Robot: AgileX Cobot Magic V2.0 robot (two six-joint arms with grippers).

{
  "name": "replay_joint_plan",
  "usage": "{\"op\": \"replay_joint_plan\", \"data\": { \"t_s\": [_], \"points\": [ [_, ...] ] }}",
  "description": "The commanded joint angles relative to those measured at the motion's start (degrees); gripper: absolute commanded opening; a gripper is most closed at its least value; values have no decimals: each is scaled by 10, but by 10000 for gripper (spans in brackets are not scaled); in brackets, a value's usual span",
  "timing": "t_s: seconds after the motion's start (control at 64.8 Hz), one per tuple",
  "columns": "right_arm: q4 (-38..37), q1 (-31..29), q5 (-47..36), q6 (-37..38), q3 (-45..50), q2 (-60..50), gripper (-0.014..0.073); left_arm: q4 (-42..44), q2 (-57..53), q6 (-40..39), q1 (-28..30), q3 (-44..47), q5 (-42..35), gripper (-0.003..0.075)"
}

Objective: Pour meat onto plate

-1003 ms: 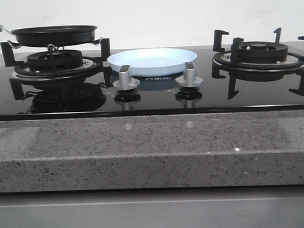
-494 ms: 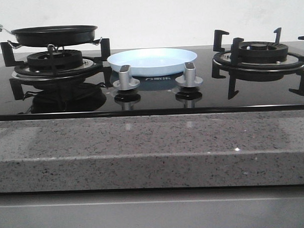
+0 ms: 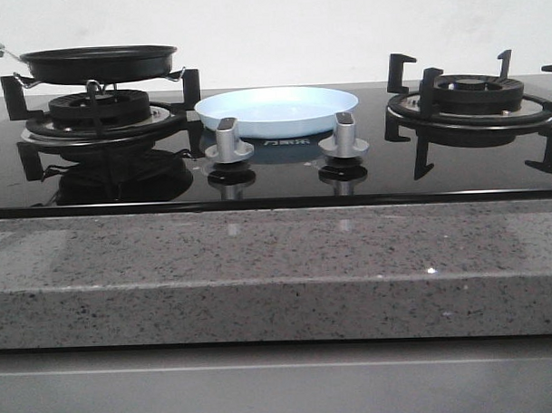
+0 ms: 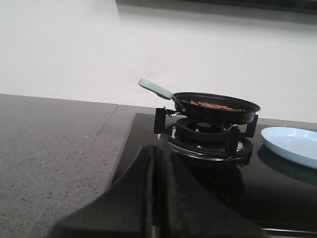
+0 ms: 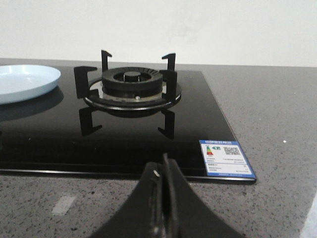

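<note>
The pale blue plate (image 3: 277, 110) sits on the black glass hob between the two burners; it also shows in the left wrist view (image 4: 292, 145) and the right wrist view (image 5: 25, 82). A black frying pan (image 3: 99, 63) with a pale green handle (image 4: 155, 88) rests on the left burner. The meat (image 4: 213, 104) shows as orange-brown pieces inside the pan. My left gripper (image 4: 156, 153) is shut and empty, in front of the left burner. My right gripper (image 5: 162, 166) is shut and empty over the counter before the right burner (image 5: 131, 84). Neither gripper shows in the front view.
Two silver knobs (image 3: 228, 140) (image 3: 343, 136) stand at the hob's front, before the plate. The right burner's black grate (image 3: 472, 100) is bare. A grey speckled stone counter (image 3: 278, 261) runs along the front. An energy label (image 5: 226, 158) sticks to the hob's front right corner.
</note>
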Motion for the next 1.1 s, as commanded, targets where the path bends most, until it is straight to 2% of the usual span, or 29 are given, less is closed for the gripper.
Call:
{"op": "replay_joint_plan", "data": {
  "t_s": [0.0, 0.247, 0.417, 0.54, 0.725, 1.08],
  "points": [
    [-1, -2, -41, -3, -45, -9, -120, -4, -10, -4, 0, -39, -36, -20],
    [-1, -2, 96, -3, -205, 38, -120, -4, 26, -4, 0, -177, 89, -20],
    [-1, -2, 182, -3, -326, 131, -120, -4, 109, -4, 0, -284, 189, -20],
    [-1, -2, 226, -3, -380, 188, -120, -4, 171, -4, 0, -347, 244, -20],
    [-1, -2, 277, -3, -414, 263, -120, -4, 259, -3, 0, -412, 304, -20],
    [-1, -2, 302, -3, -409, 335, -120, -4, 347, -3, 0, -414, 313, -20]
  ]
}}
